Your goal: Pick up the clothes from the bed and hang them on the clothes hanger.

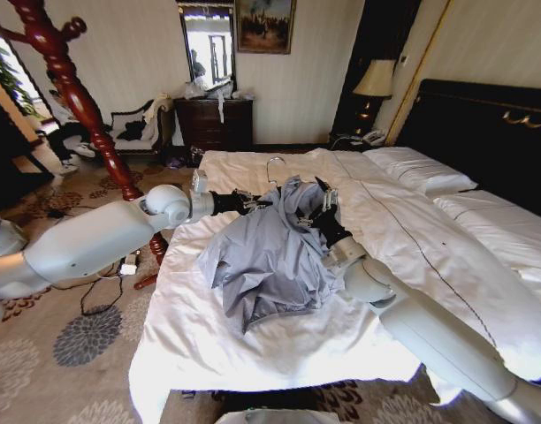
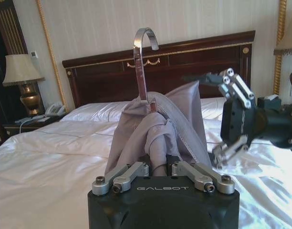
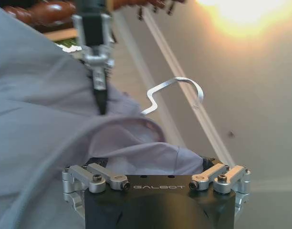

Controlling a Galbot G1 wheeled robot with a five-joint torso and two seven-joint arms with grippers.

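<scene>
Clothes (image 1: 270,252) hang bunched above the bed (image 1: 412,230), a light blue-grey shirt draped over the clothes hanger (image 1: 274,170), whose silver hook stands up just above the collar. The bed, widest of all, spreads under them with its white duvet crossed by a thin dark seam, white pillows (image 1: 421,170) at its far end against the dark headboard (image 1: 483,124).

The left pincer (image 1: 249,202) reaches in from the left side of the bed; in the left wrist view its fingers (image 2: 131,170) are drawn in tight on the gathered cloth at the neck of the shirt, just below the hook. The right pincer (image 1: 322,208) comes up from the bed's right side at the shirt's other shoulder; seen from the left wrist it stands with its jaws spread apart, just beside the cloth, and in its own view the shirt lies across its front.

Around the bed: a patterned carpet (image 1: 85,336), a red-brown wooden coat stand (image 1: 76,97) at the left, a dark dresser (image 1: 213,122) beneath a mirror (image 1: 209,40), a framed picture (image 1: 264,25), and a lamp (image 1: 375,84) on the nightstand.
</scene>
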